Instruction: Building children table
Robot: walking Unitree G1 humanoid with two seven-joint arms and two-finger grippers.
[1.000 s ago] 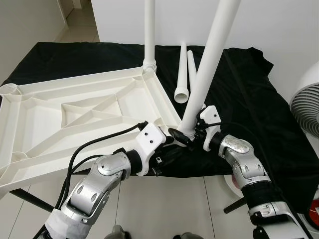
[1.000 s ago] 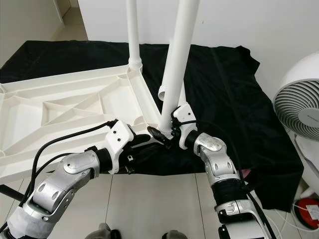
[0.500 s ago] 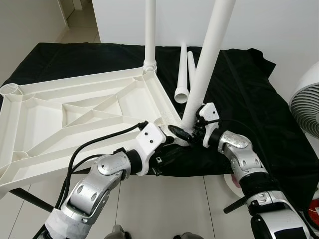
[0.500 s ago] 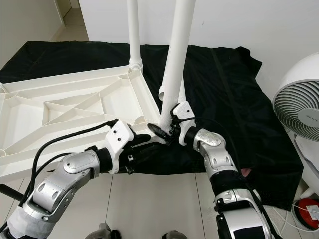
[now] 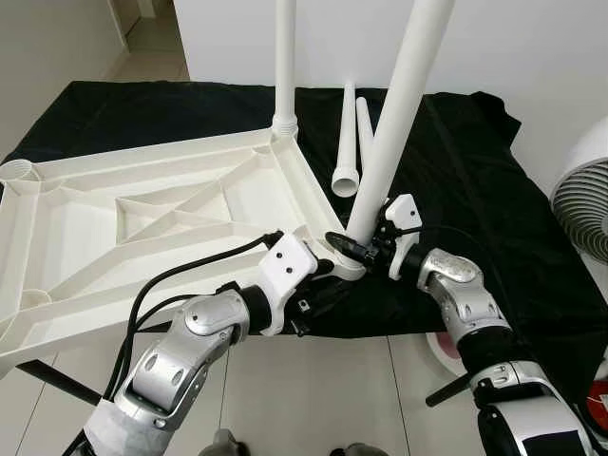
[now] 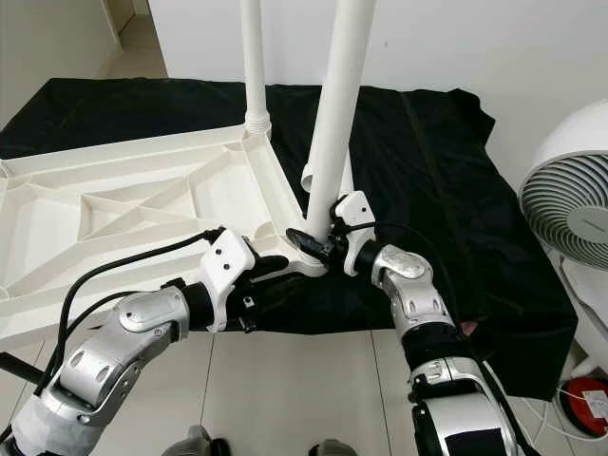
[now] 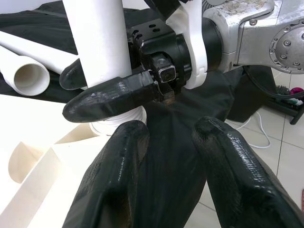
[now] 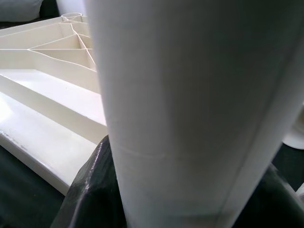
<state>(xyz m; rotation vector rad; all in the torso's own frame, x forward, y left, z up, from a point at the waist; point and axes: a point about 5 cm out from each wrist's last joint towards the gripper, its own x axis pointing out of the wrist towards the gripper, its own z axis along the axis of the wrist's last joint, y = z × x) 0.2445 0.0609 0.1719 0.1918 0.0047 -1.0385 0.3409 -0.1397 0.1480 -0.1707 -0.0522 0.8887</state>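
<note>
The white table top (image 5: 142, 218) lies upside down, ribs up, with one leg (image 5: 285, 66) standing in its far corner. My right gripper (image 5: 353, 243) is shut on the lower end of a second white leg (image 5: 399, 104), which stands tilted over the near right corner socket (image 5: 334, 258). In the right wrist view this leg (image 8: 190, 95) sits between the fingers. My left gripper (image 5: 321, 281) is open just below that corner, its fingers (image 7: 118, 180) apart with only black cloth between them. Two loose legs (image 5: 348, 142) lie on the cloth behind.
A black cloth (image 5: 475, 190) covers a table under the parts. A white fan (image 5: 584, 204) stands at the right. Light floor tiles (image 5: 332, 380) run along the near side. A white wall rises behind.
My right gripper has shifted slightly and turned its wrist with the leg, whose lower end sits a little higher at the corner. The left arm has hardly moved.
</note>
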